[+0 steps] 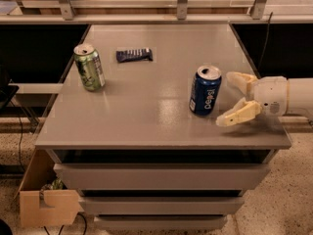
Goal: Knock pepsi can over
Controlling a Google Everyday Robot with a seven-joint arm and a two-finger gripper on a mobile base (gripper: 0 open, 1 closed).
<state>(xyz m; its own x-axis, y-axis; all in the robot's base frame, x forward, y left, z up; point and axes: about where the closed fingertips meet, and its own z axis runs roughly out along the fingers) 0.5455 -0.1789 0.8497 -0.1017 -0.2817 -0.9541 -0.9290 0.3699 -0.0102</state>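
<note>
The pepsi can (205, 90) stands upright, leaning slightly, on the right part of the grey table (146, 111). It is dark blue with white lettering and a silver top. My gripper (230, 98) comes in from the right edge of the camera view, just to the right of the can and not touching it. Its two cream fingers (238, 114) are spread open and empty, pointing left toward the can.
A green can (89, 67) stands upright at the table's left. A flat dark blue wrapper (134, 55) lies at the back middle. A cardboard box (44, 199) sits on the floor at the lower left. A rail with metal posts runs behind the table.
</note>
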